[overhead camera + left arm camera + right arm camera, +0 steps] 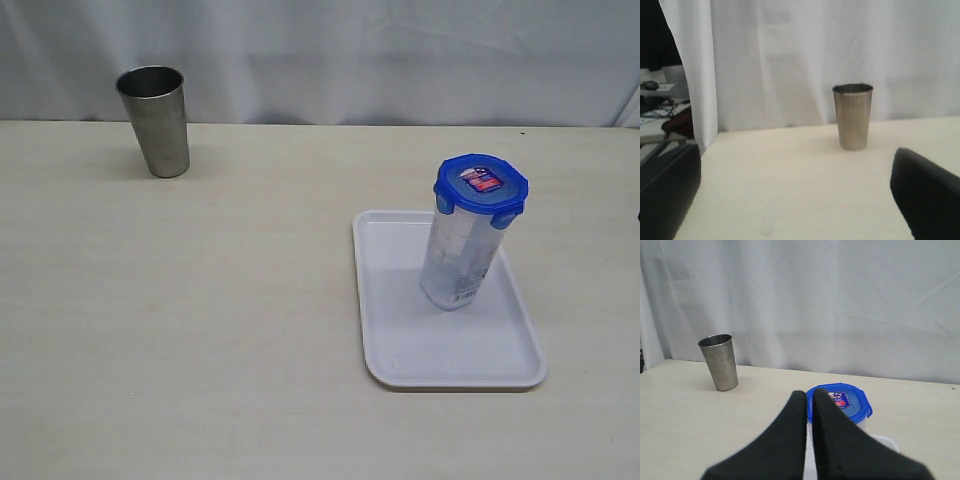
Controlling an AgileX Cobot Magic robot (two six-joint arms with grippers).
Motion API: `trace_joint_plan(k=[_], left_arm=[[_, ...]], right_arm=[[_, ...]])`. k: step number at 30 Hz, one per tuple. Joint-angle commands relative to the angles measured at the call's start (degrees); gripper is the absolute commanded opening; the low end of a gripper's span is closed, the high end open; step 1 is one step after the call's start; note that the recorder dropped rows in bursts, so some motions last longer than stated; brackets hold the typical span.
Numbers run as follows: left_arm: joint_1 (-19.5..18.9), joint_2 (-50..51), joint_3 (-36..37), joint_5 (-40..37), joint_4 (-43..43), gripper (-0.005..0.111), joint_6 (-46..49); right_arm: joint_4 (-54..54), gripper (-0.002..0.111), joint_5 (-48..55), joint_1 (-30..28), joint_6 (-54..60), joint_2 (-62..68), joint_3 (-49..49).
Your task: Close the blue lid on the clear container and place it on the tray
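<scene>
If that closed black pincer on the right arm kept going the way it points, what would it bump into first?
Most likely the pale curtain behind the table: the right pincer points almost level and would pass above the blue lid. The gap between them is hard to judge.

Count: 1 steel cup (153, 120); 1 clear container (458, 265); 1 blue lid (481, 188); 1 white tray (400, 340); 1 table (200, 350).
</scene>
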State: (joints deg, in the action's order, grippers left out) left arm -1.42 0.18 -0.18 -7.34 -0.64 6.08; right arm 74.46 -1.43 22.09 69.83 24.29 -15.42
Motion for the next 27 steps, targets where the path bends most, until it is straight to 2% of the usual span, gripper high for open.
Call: trace_joint_plan(k=[1, 4, 27], left_arm=[[-0.21, -0.18, 0.18, -8.16, -3.27, 0.096, -0.60], [-0.21, -0.18, 0.18, -10.52, -3.10, 0.096, -0.60], [-0.55, -0.18, 0.18, -9.64, -2.92, 0.095, 0.03]], right_arm=[[0.02, 0.005, -0.22, 0.09, -0.07, -0.23, 0.18], [0.02, 0.005, -0.22, 0.09, -0.07, -0.23, 0.18], [0.02, 0.005, -0.22, 0.09, -0.07, -0.23, 0.18]])
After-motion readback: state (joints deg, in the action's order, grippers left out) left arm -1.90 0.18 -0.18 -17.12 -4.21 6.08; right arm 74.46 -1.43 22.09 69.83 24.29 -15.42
